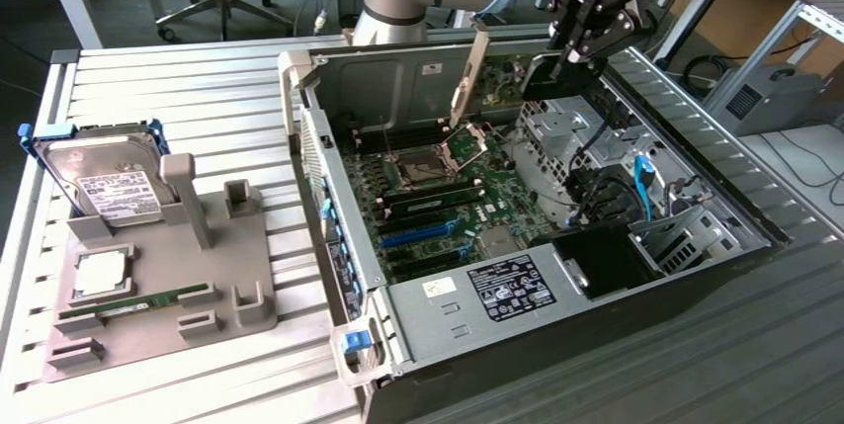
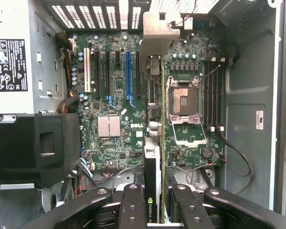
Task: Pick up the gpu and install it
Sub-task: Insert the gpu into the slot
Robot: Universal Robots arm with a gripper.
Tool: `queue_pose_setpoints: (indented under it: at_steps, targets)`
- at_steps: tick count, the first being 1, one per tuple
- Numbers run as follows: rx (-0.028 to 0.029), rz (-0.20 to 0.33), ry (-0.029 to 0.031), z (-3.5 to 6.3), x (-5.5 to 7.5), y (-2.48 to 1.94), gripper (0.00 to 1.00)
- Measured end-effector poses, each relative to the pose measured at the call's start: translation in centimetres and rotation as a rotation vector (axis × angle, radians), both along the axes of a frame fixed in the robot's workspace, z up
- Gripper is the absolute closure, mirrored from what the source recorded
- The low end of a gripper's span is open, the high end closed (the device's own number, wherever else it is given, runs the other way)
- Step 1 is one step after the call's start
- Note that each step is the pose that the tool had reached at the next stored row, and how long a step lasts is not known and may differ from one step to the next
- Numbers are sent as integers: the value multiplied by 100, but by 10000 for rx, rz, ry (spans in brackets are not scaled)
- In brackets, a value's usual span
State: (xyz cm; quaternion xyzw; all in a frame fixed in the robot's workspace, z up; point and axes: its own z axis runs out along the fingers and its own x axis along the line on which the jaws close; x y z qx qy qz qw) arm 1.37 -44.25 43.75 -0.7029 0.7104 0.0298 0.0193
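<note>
Clamping the gpu (image 2: 151, 164), the partly closed fingers (image 2: 132, 206) hold it edge-down over the motherboard (image 2: 109, 102) in the open case (image 2: 250, 119).

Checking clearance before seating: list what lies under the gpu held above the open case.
Under the gpu lies the motherboard: a blue slot on one side, the open CPU socket on the other. The strip directly beneath the card is covered.

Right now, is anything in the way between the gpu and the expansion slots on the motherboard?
Nothing visible blocks it. The gripper holds the gpu edge-on above the motherboard, and the expansion slots beside it look bare. The open processor socket sits off to one side. The card hides whatever lies directly beneath it.
</note>
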Motion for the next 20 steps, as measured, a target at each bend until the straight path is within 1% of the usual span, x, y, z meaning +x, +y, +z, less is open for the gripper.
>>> queue_pose_setpoints:
  at_steps: [6, 7, 11, 13, 15, 16, 20]
  targets:
    - [-1, 1, 1, -1, 0, 0, 73]
    - [3, 1, 0, -15, 0, 0, 73]
    - [1, 1, 1, -114, 0, 0, 73]
    - [1, 1, 1, -192, -1, 0, 73]
    - [0, 1, 3, -232, -1, 0, 73]
    - [0, 1, 3, -272, -1, 0, 73]
    - [1, 0, 4, -345, -1, 0, 73]
